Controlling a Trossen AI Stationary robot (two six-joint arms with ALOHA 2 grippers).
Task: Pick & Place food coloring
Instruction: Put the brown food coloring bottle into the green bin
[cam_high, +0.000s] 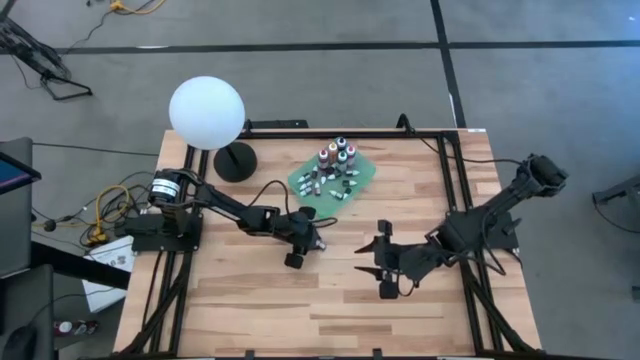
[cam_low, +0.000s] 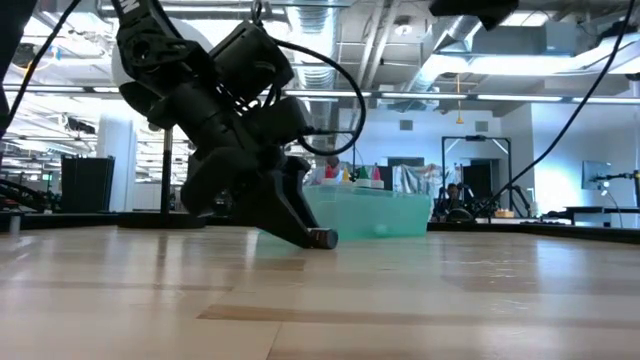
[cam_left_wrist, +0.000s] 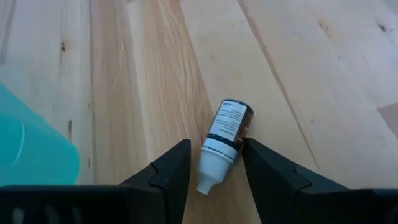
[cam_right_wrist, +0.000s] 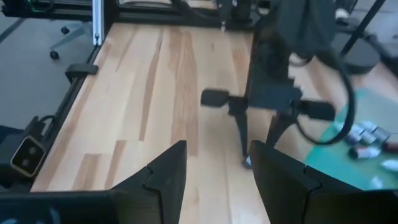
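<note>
Brown-filled food coloring bottle (cam_left_wrist: 224, 140) between left end effector (cam_left_wrist: 214, 174) fingers.

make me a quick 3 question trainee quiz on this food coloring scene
1. True or false: the bottle between the left gripper fingers lies on its side on the bare wood.
2. Where are most of the other bottles? A) in the green tray B) beside the white globe lamp C) under the right gripper
3. Fill in: the right gripper's fingers are ____.

Key: 1 true; 2 A; 3 open
</note>
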